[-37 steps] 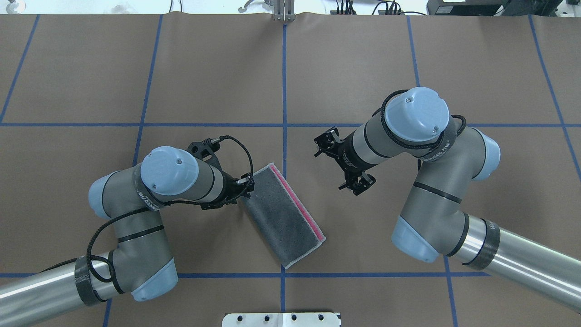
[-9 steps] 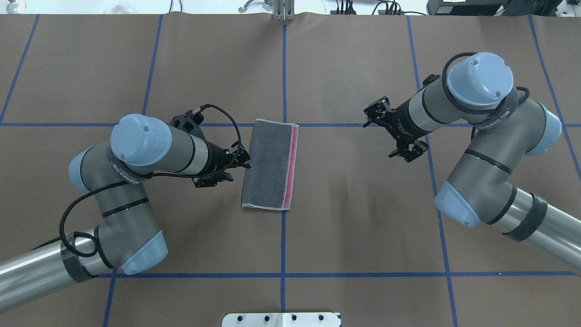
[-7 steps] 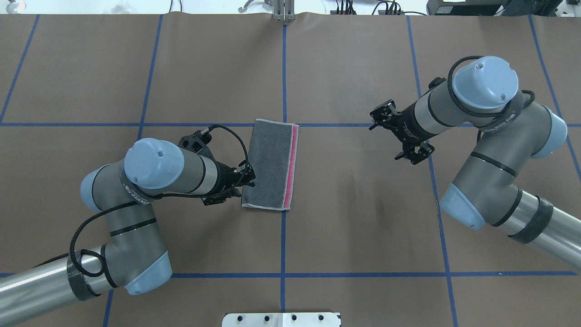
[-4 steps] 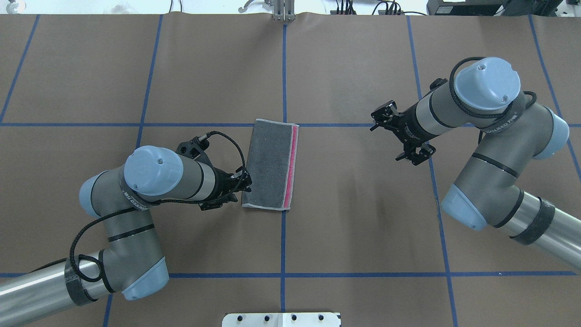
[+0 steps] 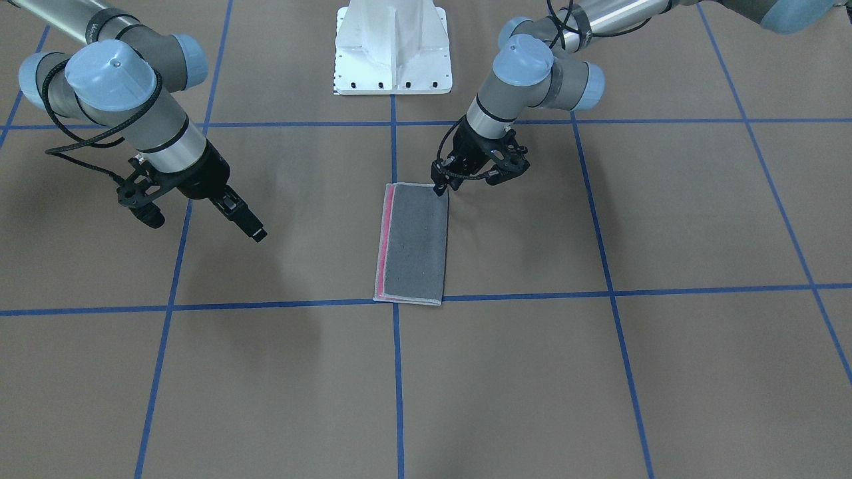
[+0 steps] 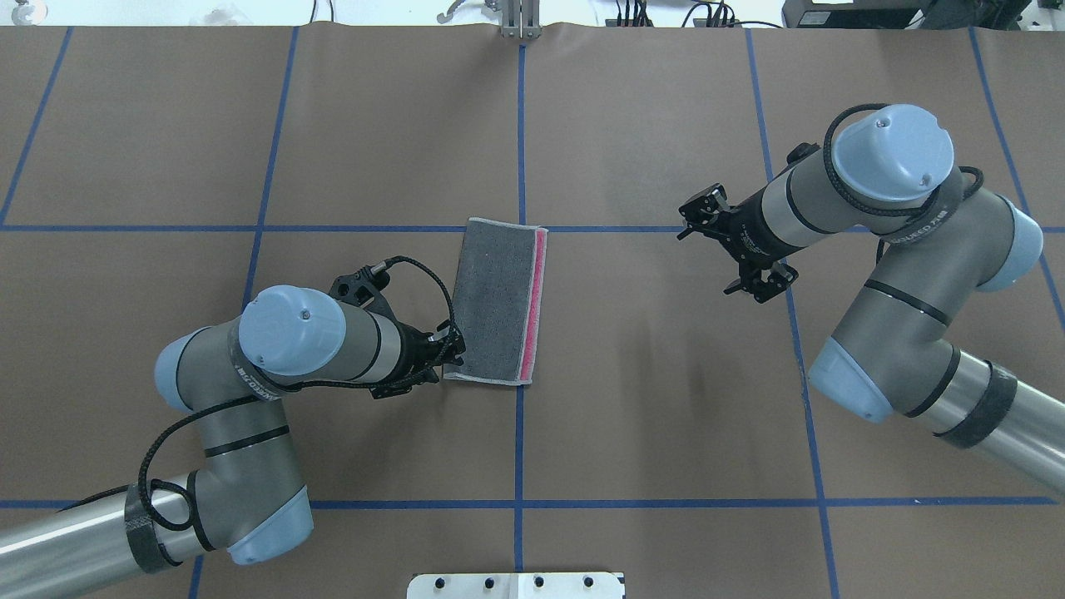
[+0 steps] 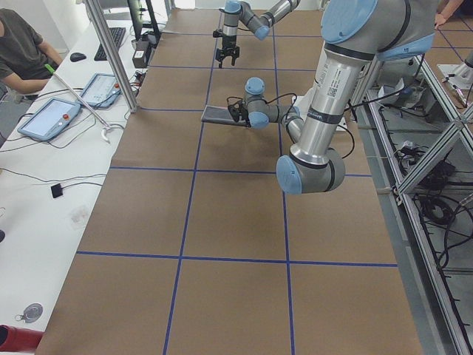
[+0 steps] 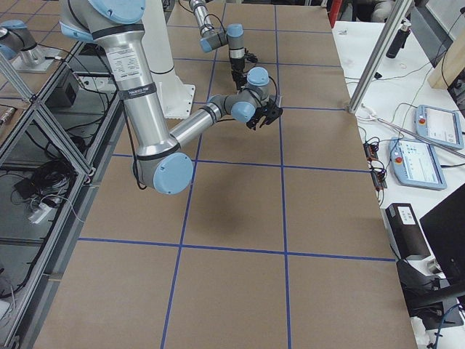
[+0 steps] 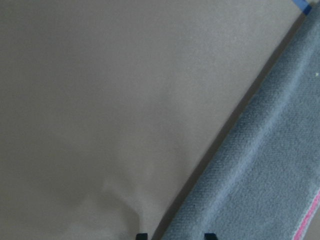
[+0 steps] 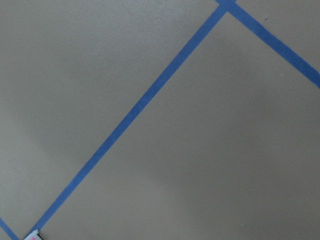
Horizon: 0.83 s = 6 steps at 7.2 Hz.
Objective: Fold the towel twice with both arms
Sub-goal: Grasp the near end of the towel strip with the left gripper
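Note:
The towel (image 6: 491, 299) lies flat at the table's middle, folded into a long strip, dark grey side up, with a pink band along its right edge. It also shows in the front view (image 5: 416, 246). My left gripper (image 6: 452, 359) is low at the towel's near left corner (image 5: 439, 189). In the left wrist view its open fingertips (image 9: 141, 235) straddle the towel's edge (image 9: 260, 170). My right gripper (image 5: 258, 233) hangs open and empty above the table, well right of the towel (image 6: 749, 287). The right wrist view shows only a towel corner (image 10: 32, 235).
The white pedestal base (image 5: 393, 46) stands at the table's near edge. Blue tape lines (image 6: 520, 125) form a grid on the brown table cover. A metal post (image 6: 520, 21) stands at the far edge. An operators' bench with tablets (image 7: 52, 118) runs along the far side.
The left gripper has slid along the towel's left edge from its middle to the near corner. The right arm has moved to the right. Five seconds ago the towel lay diagonal; it now lies straight.

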### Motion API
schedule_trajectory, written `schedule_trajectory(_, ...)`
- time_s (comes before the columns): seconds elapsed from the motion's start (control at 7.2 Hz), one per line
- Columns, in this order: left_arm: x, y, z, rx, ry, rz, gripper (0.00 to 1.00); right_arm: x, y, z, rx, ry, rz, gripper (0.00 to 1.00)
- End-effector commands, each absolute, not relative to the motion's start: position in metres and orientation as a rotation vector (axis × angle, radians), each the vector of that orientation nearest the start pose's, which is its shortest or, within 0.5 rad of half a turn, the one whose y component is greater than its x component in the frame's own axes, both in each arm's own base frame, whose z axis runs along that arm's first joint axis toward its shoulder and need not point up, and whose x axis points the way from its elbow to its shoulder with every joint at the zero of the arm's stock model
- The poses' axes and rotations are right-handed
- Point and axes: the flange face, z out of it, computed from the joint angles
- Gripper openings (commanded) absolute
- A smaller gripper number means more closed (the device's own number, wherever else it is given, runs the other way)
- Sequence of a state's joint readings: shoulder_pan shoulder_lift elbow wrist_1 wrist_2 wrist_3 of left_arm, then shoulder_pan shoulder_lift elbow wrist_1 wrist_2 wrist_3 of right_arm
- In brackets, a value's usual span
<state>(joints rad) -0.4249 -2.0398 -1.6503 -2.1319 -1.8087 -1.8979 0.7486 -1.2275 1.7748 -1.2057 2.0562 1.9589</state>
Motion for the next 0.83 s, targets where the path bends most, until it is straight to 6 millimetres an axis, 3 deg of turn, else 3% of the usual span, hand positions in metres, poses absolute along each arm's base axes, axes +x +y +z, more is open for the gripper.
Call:
schedule_trajectory(0.0, 0.557, -0.368, 0.292, -0.164, 1.124, -0.534, 0.46, -0.387, -0.478, 0.332, -0.292, -0.992, 0.815, 1.0)
schedule_trajectory(0.69, 0.568, -0.361, 0.292, -0.175, 1.115, -0.522, 0.42, -0.386, -0.478, 0.333, -0.29, -0.989, 0.819, 1.0)
